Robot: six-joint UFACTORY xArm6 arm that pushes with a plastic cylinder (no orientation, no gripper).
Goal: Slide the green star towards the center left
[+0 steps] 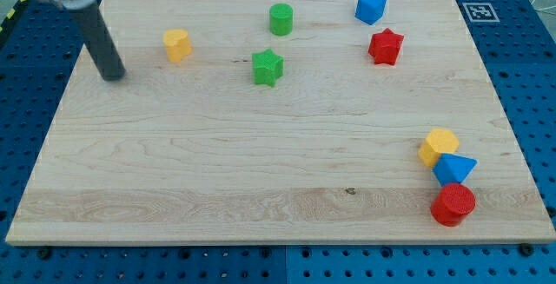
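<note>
Jaws are not part of this arm: it is ending in 1 straight dark rod, and my tip [114, 75] is resting on the wooden board [261, 180] with nothing gripped.

Taking the green star [268, 67] as the landmark, my tip is sitting well apart from it toward the view's left, at nearly the same height in the view. The green star itself is lying in the upper middle of the board, touching no other block.

A yellow block [177, 45], its shape hard to make out, is lying between my tip and the green star, slightly toward the view's top. A green cylinder [281, 19] is standing near the star, just toward the view's top. A red star [386, 47] is lying to the star's right, and a blue block [371, 7], roughly cube-like, is sitting farther toward the top right.

Far from the green star, toward the view's bottom right, 3 blocks are clustering together: a yellow block [438, 146], a blue triangular block [454, 169] touching it below, and a red cylinder [453, 204] touching that one at the bottom.
</note>
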